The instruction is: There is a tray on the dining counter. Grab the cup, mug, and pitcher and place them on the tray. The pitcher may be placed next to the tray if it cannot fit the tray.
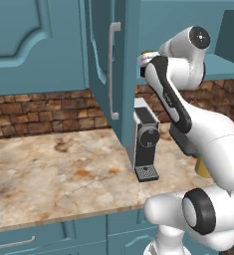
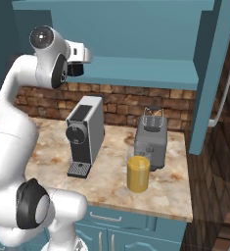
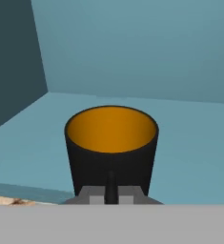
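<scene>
The mug (image 3: 111, 143), black with an orange inside, stands upright right in front of the hand camera, inside an open teal wall cabinet and over its shelf (image 3: 189, 157). My gripper (image 3: 111, 196) is shut on the mug's small dark handle, which shows between the two grey fingertips. The mug's base is hidden behind the fingers, so I cannot tell whether it rests on the shelf. The pitcher (image 2: 138, 171), clear glass with orange-yellow liquid, stands on the marbled counter near its front edge, to the right of the arm. A yellow sliver of the pitcher (image 1: 202, 167) peeks from behind the arm.
A grey coffee machine (image 2: 84, 135) stands on the counter below the cabinet, with a grey toaster-like appliance (image 2: 153, 137) just behind the pitcher. The open cabinet door (image 1: 108, 69) hangs left of the arm, and another door (image 2: 209, 73) on the right. A brick wall backs the counter.
</scene>
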You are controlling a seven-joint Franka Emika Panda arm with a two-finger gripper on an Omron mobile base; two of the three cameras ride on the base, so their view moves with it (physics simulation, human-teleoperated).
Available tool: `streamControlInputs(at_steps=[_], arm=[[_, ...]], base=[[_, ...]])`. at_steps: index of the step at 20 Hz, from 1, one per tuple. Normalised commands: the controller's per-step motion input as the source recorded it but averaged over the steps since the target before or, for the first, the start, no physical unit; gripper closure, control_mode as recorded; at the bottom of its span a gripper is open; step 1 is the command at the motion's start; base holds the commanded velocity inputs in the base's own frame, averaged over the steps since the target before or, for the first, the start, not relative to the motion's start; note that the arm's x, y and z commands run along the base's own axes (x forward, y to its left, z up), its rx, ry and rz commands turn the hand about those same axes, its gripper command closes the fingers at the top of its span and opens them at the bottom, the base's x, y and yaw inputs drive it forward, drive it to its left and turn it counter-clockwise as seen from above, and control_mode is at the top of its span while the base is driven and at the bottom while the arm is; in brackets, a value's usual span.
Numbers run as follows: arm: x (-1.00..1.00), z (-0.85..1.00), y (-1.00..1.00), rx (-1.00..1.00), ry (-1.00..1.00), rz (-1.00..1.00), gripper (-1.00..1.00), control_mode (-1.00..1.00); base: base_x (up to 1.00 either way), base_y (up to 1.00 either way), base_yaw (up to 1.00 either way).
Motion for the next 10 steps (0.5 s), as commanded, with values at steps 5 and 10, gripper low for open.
streamControlInputs(at_steps=[5, 10], arm=[[-0.73, 0.00, -0.20, 0.00, 0.00, 0.00, 1.00, -1.00], [-0.71, 0.00, -0.16, 0.00, 0.00, 0.00, 1.00, -1.00]], base=[[0.00, 0.00, 0.00], [0.00, 0.00, 0.00]])
